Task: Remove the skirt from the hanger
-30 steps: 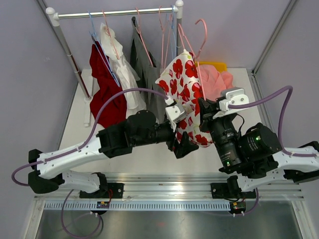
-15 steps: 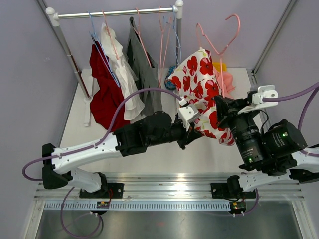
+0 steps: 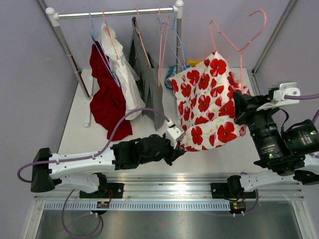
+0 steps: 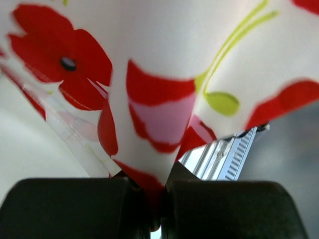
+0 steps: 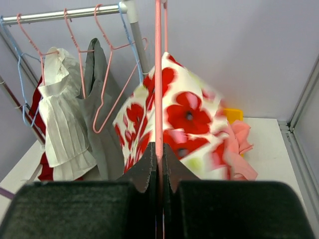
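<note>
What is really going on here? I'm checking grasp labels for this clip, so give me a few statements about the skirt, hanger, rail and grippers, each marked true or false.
1. A red garment hangs near the left end of the rail. True.
2. The left gripper is shut on the floral skirt. True.
3. The pink hanger hangs on the rail. False: it is held up to the right of the rail, off it.
4. The right gripper is open and holds nothing. False: it is shut on the pink hanger's wire.
5. The floral skirt lies flat on the table. False: it is stretched between the pink hanger and the left gripper.
</note>
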Controlling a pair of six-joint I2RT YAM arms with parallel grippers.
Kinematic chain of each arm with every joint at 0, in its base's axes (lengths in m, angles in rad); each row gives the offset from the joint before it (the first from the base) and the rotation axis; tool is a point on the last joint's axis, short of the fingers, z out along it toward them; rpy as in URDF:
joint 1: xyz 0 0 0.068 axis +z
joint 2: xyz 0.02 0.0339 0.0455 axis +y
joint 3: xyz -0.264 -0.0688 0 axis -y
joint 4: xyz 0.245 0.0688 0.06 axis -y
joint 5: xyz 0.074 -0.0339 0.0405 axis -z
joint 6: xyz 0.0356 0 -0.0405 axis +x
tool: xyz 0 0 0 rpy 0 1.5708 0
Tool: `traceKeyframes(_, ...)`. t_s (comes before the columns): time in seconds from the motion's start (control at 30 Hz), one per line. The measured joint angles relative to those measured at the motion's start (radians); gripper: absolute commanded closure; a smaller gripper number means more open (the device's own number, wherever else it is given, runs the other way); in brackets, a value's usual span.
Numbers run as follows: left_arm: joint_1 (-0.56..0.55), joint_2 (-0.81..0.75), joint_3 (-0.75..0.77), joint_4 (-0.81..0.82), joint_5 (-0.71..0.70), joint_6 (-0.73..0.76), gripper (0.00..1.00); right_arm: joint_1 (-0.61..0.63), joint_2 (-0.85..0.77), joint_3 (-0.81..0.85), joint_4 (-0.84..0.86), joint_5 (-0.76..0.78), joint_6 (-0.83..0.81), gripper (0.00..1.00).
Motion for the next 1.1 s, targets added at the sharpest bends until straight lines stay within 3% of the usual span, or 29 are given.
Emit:
traceKeyframes(0.17,-0.022,0.032,-0.03,-0.078,-0.042,-0.028,1.0,-0.015,-0.024,0.05,0.106,-0.011,-0.136,1.0)
traceKeyframes(0.3,-0.021,0.189,0.116,-0.175,-0.08,0.002,1.0,-0.018,-0.023,0.094,0.163,-0.025,-0.213,1.0)
traceKeyframes(0.5,0.014,0.536,0.63,-0.288,-0.121,0.121,1.0,-0.019,-0.034,0.035,0.175,-0.02,-0.248,1.0)
traceKeyframes(0.7,0.174,0.819,1.255,-0.352,-0.12,0.217,1.0,-0.021,-0.123,0.006,-0.065,0.003,-0.045,1.0)
traceKeyframes(0.77,0.235,0.867,1.382,-0.312,-0.124,0.233,1.0,-0.021,-0.167,0.005,-0.133,0.013,0.019,1.0)
traceKeyframes(0.93,0.355,0.896,1.416,-0.086,-0.132,0.241,1.0,-0.022,-0.223,-0.003,-0.223,0.036,0.124,1.0)
traceKeyframes(1.07,0.406,1.096,1.594,0.127,-0.138,0.239,0.99,-0.022,-0.214,-0.011,-0.306,0.038,0.2,1.0)
traceKeyframes(1.1,0.411,1.137,1.611,0.17,-0.144,0.238,0.94,-0.022,-0.209,-0.014,-0.321,0.038,0.217,1.0)
